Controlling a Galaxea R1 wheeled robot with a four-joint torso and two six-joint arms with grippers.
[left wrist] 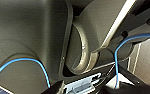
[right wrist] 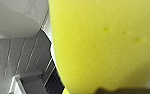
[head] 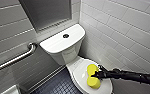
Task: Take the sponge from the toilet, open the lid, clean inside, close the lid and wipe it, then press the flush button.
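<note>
White tiled walls (head: 121,27) are seen around a corner, and a dark patterned floor (head: 58,86) is laid below. A grey recess (head: 47,11) is set into the wall above the tank. The toilet (head: 66,53) is placed in this corner, with its rounded tank turned toward the recess and its bowl toward the camera. The lid (head: 78,72) is lowered flat over the bowl. A metal grab bar (head: 18,58) is fixed to the wall beside the toilet, well apart from the lid.

The right arm (head: 133,76) is stretched in from the side, across the lid's far edge. The sponge (head: 93,82) is laid on top of the lid and is pinched at its middle, so that a yellow lobe bulges out on each side. The right hand (head: 95,74) is closed on the sponge at this narrowed waist. In the right wrist view the sponge (right wrist: 103,45) is shown very close, with the toilet's white curve and the tiled wall behind it.

The flush button (head: 65,36) is set in the middle of the tank cover, well apart from the sponge.

In the left wrist view, grey robot casing and a blue cable (left wrist: 26,60) are shown; whether the left hand (left wrist: 123,88) is open or closed cannot be told.
</note>
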